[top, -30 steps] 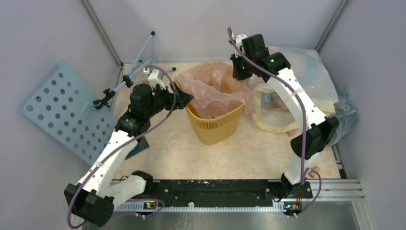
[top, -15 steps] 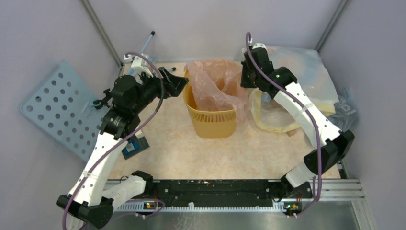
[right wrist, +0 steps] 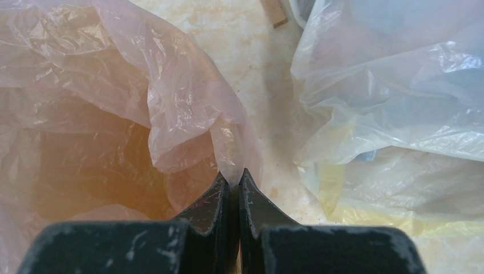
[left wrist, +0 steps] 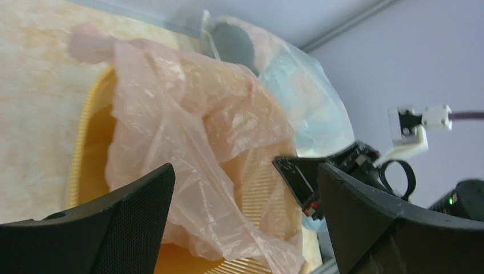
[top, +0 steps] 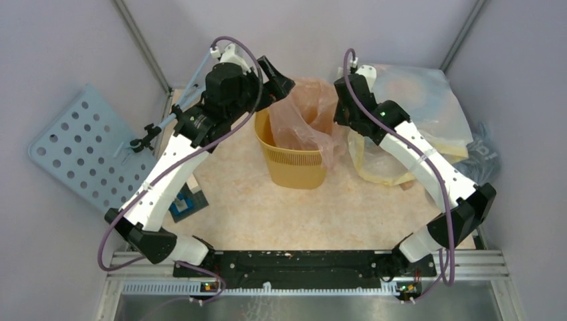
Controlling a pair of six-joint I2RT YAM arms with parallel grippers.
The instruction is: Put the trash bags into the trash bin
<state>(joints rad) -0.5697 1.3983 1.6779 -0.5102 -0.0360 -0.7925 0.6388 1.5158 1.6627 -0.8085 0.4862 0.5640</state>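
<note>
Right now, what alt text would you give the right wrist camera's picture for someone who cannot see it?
The right gripper, black fingers shut at bottom centre, pinches an edge of a thin translucent pale pink plastic bag filling the left side. On the right lies a whitish-yellow translucent plastic sack, with mottled beige tabletop between them.

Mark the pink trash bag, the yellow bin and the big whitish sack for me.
pink trash bag (top: 309,107), top external view, on the bunched film above the bin's mouth.
yellow bin (top: 298,172), top external view, on its near ribbed wall.
whitish sack (top: 428,90), top external view, on its far upper part.
</note>
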